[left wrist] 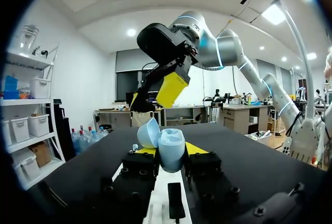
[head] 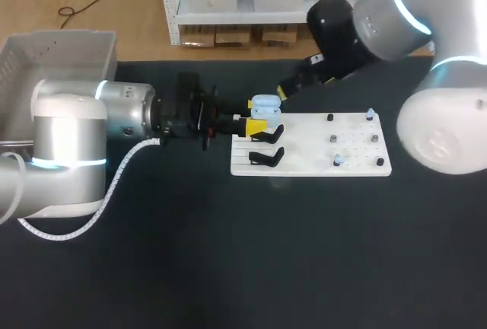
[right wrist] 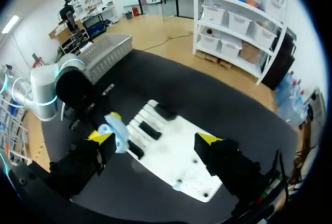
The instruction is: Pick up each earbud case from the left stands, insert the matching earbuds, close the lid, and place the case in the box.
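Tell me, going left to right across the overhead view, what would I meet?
Grey box → left arm → light blue earbud case → white peg board → right arm.

The right gripper [right wrist: 155, 139] hangs over the white board [right wrist: 179, 164], fingers [right wrist: 218, 151] wide apart, the blue earbud case [right wrist: 117, 130] just beside one

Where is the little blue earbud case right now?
In the head view the earbud case is near the middle, lid open, held between the fingers of the left gripper. It is at the left edge of the white board, beside the black stands.
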### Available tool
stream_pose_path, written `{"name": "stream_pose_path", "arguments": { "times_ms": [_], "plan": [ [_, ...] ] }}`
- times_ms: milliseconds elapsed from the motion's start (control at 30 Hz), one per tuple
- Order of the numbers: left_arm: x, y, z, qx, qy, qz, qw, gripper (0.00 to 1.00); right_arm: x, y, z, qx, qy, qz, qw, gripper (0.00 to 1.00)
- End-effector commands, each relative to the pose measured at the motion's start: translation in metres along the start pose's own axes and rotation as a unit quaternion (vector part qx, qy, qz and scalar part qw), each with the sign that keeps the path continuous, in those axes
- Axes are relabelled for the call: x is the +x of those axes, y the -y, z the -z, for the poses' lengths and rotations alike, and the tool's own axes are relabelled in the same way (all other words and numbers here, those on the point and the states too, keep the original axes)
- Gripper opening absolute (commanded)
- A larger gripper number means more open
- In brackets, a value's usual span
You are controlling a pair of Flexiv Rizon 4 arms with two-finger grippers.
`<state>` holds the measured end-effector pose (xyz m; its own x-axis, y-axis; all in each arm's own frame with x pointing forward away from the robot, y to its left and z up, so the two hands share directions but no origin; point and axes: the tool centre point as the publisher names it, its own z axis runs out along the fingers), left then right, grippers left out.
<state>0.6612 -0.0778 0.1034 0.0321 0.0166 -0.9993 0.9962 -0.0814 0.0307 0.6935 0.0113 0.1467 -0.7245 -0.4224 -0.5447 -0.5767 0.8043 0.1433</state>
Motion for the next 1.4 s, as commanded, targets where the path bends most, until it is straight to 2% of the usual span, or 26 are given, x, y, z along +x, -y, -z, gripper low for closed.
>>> {"name": "stream_pose_path", "arguments": {
  "times_ms": [33,300,433,567,833,1167,1200,1267,1367,1400],
  "plan": [
    [0.0,0.001,0.0,-0.001,0.005,-0.004,1.0,0.0,0.009,0.014,0.027,0.042,0.004,0.001,0.999,1.0],
    [0.0,0.002,-0.001,0.009,0.015,-0.028,0.999,0.0,0.022,0.056,0.038,0.098,-0.044,0.015,0.994,1.0],
    [-0.001,0.002,-0.002,0.012,0.017,-0.032,0.999,0.0,0.032,0.078,0.037,0.145,-0.079,0.042,0.985,1.0],
    [-0.002,0.002,-0.002,0.011,0.017,-0.033,0.999,0.0,0.043,0.099,0.034,0.166,-0.121,0.056,0.977,1.0],
    [-0.002,0.002,-0.002,0.011,0.017,-0.033,0.999,0.0,0.059,0.12,0.015,0.189,-0.201,0.07,0.959,1.0],
    [-0.002,0.002,-0.002,0.011,0.017,-0.033,0.999,0.0,0.067,0.14,-0.011,0.208,-0.257,0.041,0.943,0.98],
    [-0.002,0.002,-0.002,0.011,0.017,-0.033,0.999,0.0,0.067,0.141,-0.013,0.212,-0.259,0.034,0.942,0.96],
    [-0.002,0.002,-0.002,0.011,0.017,-0.033,0.999,0.0,0.065,0.14,-0.017,0.217,-0.265,0.017,0.939,0.82],
    [-0.002,0.002,-0.002,0.011,0.017,-0.033,0.999,0.0,0.065,0.142,-0.022,0.23,-0.276,-0.011,0.933,0.71],
    [-0.002,0.002,-0.002,0.011,0.017,-0.033,0.999,0.0,0.066,0.142,-0.024,0.233,-0.278,-0.025,0.931,0.63]
  ]
}}
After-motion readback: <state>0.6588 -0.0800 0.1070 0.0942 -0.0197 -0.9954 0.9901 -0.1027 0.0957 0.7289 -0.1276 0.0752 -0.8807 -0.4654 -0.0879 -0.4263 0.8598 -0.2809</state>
